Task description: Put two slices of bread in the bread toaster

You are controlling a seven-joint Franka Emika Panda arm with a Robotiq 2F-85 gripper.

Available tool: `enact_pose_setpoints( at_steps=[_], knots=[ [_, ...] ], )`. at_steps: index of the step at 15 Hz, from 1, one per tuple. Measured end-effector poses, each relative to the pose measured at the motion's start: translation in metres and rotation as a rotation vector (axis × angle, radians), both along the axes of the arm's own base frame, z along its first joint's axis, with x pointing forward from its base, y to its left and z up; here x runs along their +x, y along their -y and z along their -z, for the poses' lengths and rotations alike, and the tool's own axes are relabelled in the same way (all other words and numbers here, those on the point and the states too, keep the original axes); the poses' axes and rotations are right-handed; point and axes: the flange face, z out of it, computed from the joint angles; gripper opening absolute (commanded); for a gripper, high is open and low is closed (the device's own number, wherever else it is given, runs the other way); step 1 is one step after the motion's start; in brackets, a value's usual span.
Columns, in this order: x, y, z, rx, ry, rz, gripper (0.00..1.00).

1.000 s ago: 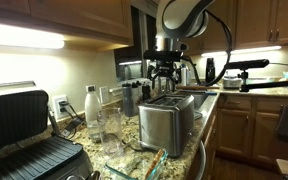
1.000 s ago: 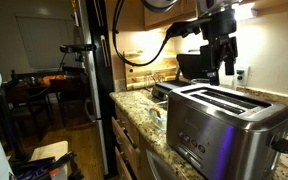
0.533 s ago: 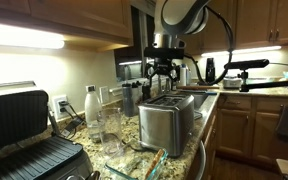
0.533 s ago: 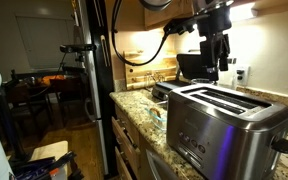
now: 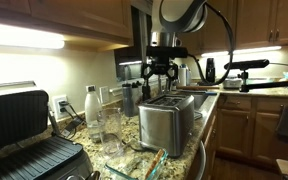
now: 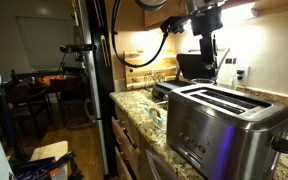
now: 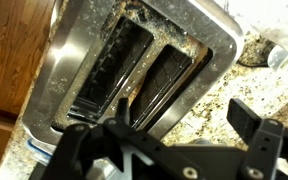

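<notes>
The black gripper (image 5: 160, 77), spread open and empty, hangs above the boxy brushed-steel toaster (image 5: 167, 122) in an exterior view, probably so that it lines up with the top openings. The wrist view looks straight into both dark slots (image 7: 119, 60); no bread slices show plainly.

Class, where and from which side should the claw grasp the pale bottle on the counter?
Likely just under its cap, from above: the bottle stands upright and its top stands free, while glasses crowd its lower body.
</notes>
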Motion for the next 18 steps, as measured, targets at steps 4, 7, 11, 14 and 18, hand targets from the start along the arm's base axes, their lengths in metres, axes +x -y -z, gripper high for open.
enact_pose_setpoints(
  at_steps=[4, 7, 11, 14, 18],
  knots=[
    [-0.001, -0.011, 0.003, -0.021, -0.039, -0.109, 1.00],
    [-0.002, -0.018, 0.005, -0.032, -0.071, -0.175, 1.00],
    [-0.006, -0.033, 0.005, -0.050, -0.119, -0.250, 1.00],
    [-0.010, -0.051, 0.001, -0.070, -0.148, -0.304, 1.00],
    [-0.015, -0.074, 0.001, -0.081, -0.195, -0.365, 1.00]
  ],
)
